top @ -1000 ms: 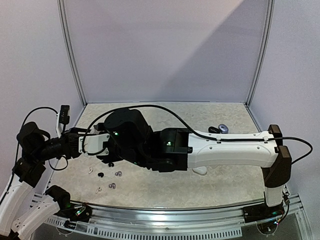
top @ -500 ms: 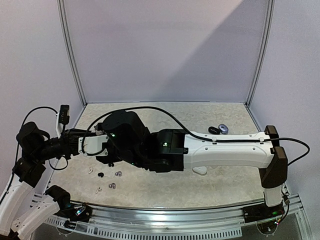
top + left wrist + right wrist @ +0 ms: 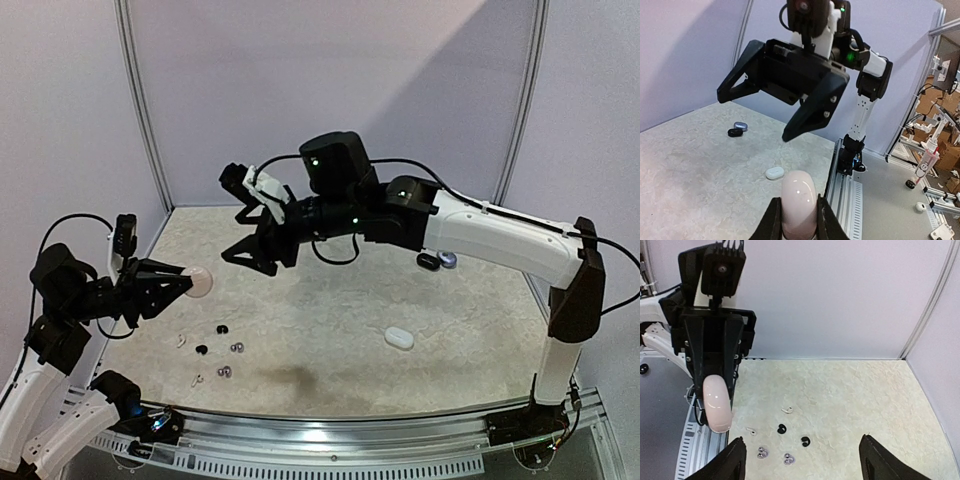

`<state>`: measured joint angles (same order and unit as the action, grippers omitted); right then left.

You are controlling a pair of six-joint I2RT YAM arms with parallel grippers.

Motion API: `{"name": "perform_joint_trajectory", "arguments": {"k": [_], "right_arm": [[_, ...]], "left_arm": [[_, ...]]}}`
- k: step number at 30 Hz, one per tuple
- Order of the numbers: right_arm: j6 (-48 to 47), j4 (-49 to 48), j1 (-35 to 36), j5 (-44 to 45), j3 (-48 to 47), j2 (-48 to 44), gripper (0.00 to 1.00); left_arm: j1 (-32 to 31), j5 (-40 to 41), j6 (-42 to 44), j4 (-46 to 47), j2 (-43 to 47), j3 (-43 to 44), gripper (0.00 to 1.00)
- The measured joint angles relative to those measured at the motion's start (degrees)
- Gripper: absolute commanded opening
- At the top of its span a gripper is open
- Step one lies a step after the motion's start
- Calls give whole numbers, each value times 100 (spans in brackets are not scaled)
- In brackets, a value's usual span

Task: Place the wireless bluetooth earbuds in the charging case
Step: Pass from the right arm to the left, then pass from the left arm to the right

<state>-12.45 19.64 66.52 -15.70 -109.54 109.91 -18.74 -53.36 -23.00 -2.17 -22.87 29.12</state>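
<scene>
- one pale pink charging case (image 3: 201,283) sat clamped between the left gripper's (image 3: 186,283) tightly closed fingers (image 3: 772,220), off the table at its left edge.
- six earbuds (image 3: 238,348) lay loose on the table (image 3: 330,380) near the held case: two white, two black, two grey.
- right gripper (image 3: 238,238) hung above the table facing the left one, jaws spread wide, nothing in them.
- white case (image 3: 399,338) lay alone right of centre.
- black case (image 3: 428,261) and lavender case (image 3: 446,258) sat just beside each other, far right.

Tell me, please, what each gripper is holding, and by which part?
The left gripper is shut on the pale pink case, pinching one end from both sides. The right gripper is open, holding nothing.
</scene>
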Motion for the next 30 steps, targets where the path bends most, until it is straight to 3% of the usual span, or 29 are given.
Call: {"name": "perform_joint_trajectory", "arguments": {"k": [6,8,16,19,21,24,28,30], "right_arm": [[782,46,20,-1034,-407,214,74],[905,96,68,-1298,-564,380,69],[1399,249,96,-1886,-750,916,22],[1475,332,96,-2006,-752,955,0],[1436,352,96,-2065,-761,955,0],[1390,356,96,-2026,-756,955,0],[1480,251,79,-1665,-678,940,0],[1598,122,22,-1456,-501,881,0]], "left_arm": [[0,-44,205,-22,0,0,0],[0,-48,249,-31,-2,0,0],[0,-48,354,-35,-2,0,0],[0,-35,376,-94,-11,0,0],[0,-61,372,-98,-4,4,0],[0,-24,444,-197,-4,24,39],[-2,382,833,-890,-96,271,69],[-2,627,1189,-1464,-280,566,78]]}}
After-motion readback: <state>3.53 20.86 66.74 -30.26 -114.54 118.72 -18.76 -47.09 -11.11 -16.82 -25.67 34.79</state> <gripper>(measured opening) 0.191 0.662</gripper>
